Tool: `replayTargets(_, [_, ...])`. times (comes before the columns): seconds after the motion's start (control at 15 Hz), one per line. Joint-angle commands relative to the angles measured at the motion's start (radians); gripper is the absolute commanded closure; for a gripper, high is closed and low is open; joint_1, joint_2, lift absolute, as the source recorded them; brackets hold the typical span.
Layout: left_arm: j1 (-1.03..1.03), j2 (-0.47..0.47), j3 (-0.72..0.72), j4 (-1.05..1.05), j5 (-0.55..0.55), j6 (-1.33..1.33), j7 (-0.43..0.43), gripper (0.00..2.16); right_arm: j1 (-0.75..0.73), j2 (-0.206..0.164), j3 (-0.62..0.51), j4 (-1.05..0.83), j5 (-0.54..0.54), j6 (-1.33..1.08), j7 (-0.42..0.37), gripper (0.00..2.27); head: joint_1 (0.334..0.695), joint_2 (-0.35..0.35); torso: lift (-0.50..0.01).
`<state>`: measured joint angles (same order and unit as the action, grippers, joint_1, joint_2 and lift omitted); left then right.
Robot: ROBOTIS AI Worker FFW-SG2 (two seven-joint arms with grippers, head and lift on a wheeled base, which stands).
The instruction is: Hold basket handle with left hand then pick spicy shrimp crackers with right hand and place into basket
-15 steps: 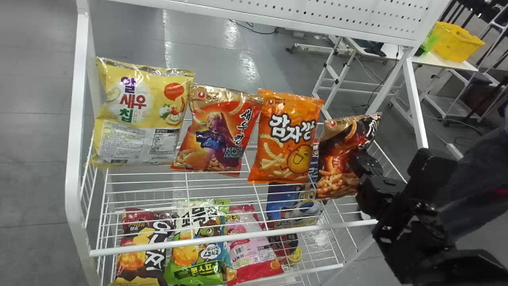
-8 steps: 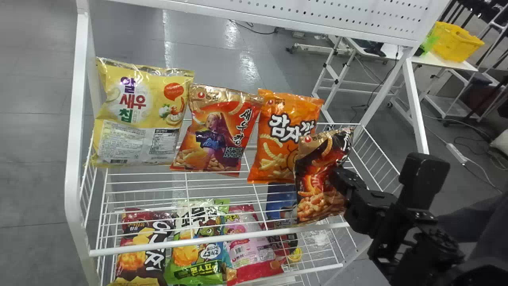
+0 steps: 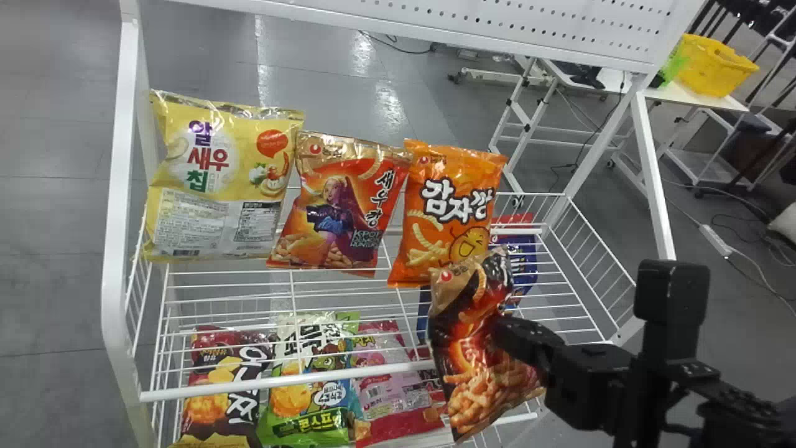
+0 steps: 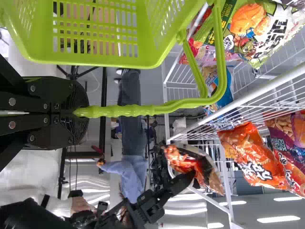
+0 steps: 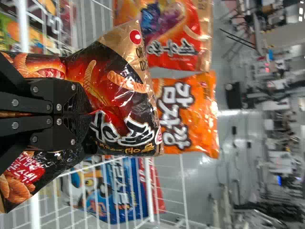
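Note:
In the head view my right gripper (image 3: 497, 330) is at the lower right, shut on the black-and-red spicy shrimp crackers bag (image 3: 476, 367), which hangs in front of the rack's lower front rail. The right wrist view shows the right gripper (image 5: 88, 114) pinching the crumpled middle of the crackers bag (image 5: 114, 71). In the left wrist view my left gripper (image 4: 78, 113) is closed around the green handle (image 4: 138, 109) of the basket (image 4: 100, 59). The right arm with the crackers bag (image 4: 209, 174) shows farther off there, apart from the basket.
A white wire rack (image 3: 367, 373) stands ahead. Its upper level carries a yellow bag (image 3: 217, 174), a red shrimp bag (image 3: 339, 205) and an orange bag (image 3: 448, 211). Several bags lie on the level below, including a pink one (image 3: 398, 392). A blue bag (image 5: 114, 191) is behind the held one.
My right gripper has carried the crackers bag left and down, away from the rack's right side and toward the front, uncovering the blue bag and the right wire wall.

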<state>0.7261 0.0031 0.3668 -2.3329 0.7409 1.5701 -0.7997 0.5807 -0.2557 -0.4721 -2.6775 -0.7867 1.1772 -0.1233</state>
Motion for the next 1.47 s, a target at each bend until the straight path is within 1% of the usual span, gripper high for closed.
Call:
replayTargets(0.0, [-0.005, -0.006, 0.000, 0.001, 0.000, 0.001, 0.002, 1.89, 0.002, 0.001, -0.013, -0.027, -0.039, 0.077, 0.024, 1.71, 0.695, -0.350, -0.037])
replayTargets(0.2, [-0.013, -0.006, -0.006, 0.004, 0.000, 0.001, 0.013, 1.89, 0.004, 0.001, -0.008, -0.062, -0.091, 0.203, 0.050, 1.71, 0.695, -0.350, -0.037])
replayTargets(0.33, [-0.017, -0.006, -0.006, 0.004, 0.000, 0.001, 0.019, 1.89, 0.004, 0.001, 0.009, -0.091, -0.118, 0.279, 0.050, 1.71, 0.695, -0.350, -0.037])
replayTargets(0.6, [-0.022, -0.006, -0.005, 0.007, -0.002, 0.001, 0.024, 1.89, 0.008, -0.001, 0.086, -0.116, -0.132, 0.395, 0.062, 1.72, 0.695, -0.350, -0.037])
replayTargets(0.67, [-0.023, -0.006, -0.003, 0.009, -0.002, 0.001, 0.024, 1.89, 0.008, -0.001, 0.105, -0.117, -0.132, 0.395, 0.064, 1.72, 0.695, -0.345, -0.037])
replayTargets(0.87, [-0.025, -0.006, -0.003, 0.014, -0.002, 0.001, 0.024, 1.89, 0.019, -0.001, 0.152, -0.119, -0.131, 0.395, 0.079, 1.72, 0.695, -0.301, -0.037])
replayTargets(0.93, [-0.028, -0.006, -0.005, 0.018, -0.003, 0.001, 0.025, 1.89, 0.027, -0.002, 0.167, -0.119, -0.126, 0.395, 0.088, 1.72, 0.695, -0.267, -0.037])
replayTargets(1.2, [-0.036, -0.006, -0.008, 0.023, -0.006, 0.001, 0.025, 1.89, 0.051, -0.014, 0.270, -0.113, -0.031, 0.395, 0.091, 1.72, 0.695, -0.209, -0.037])
replayTargets(1.4, [-0.040, -0.006, -0.009, 0.029, -0.006, 0.001, 0.025, 1.89, 0.064, -0.031, 0.345, -0.094, 0.040, 0.395, 0.091, 1.72, 0.695, -0.194, -0.037])
